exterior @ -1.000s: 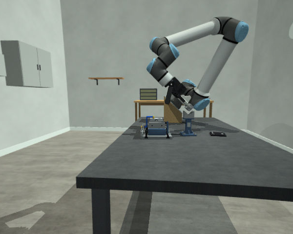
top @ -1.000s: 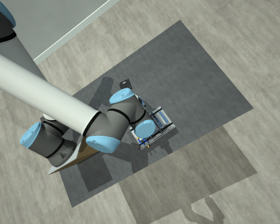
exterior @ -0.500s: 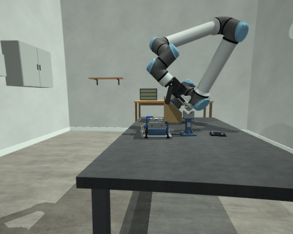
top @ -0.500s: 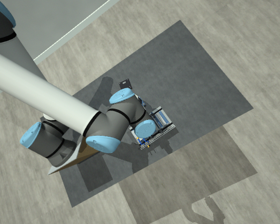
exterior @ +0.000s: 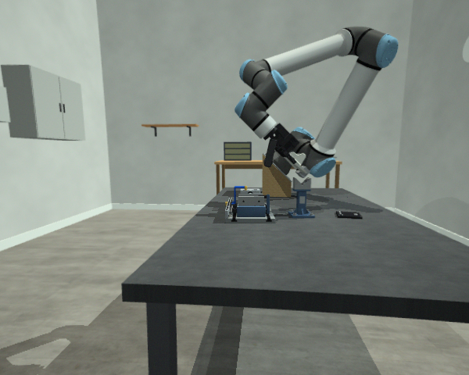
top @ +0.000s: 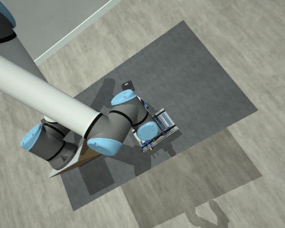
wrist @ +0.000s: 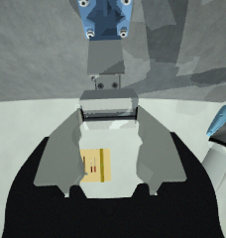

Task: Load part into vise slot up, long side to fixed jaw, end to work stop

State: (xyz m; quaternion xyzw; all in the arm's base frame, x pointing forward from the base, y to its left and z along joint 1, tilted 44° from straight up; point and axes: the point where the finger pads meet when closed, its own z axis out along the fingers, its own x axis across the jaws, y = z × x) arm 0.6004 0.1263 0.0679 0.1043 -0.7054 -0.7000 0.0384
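Note:
My gripper (exterior: pixel 295 161) is shut on the part (wrist: pixel 109 103), a light grey block held across the fingertips. In the exterior view the part (exterior: pixel 298 159) hangs tilted just above the blue V-block (exterior: pixel 302 197); I cannot tell whether they touch. The wrist view looks down past the part at the V-block's grey head and blue base (wrist: pixel 107 20). The vise (exterior: pixel 248 205) stands open on the table left of the V-block and also shows in the top view (top: pixel 163 121). The black infeed plate (exterior: pixel 349 214) lies bare at the right. The part's slot is hidden.
A tan wedge-shaped stand (exterior: pixel 276 181) sits behind the V-block near the arm's base. The arm's wrist joints (top: pixel 128 115) cover the V-block and gripper from above. The infeed plate (top: pixel 127 85) lies beyond them. A wooden table with a small drawer unit (exterior: pixel 238 151) stands at the back wall.

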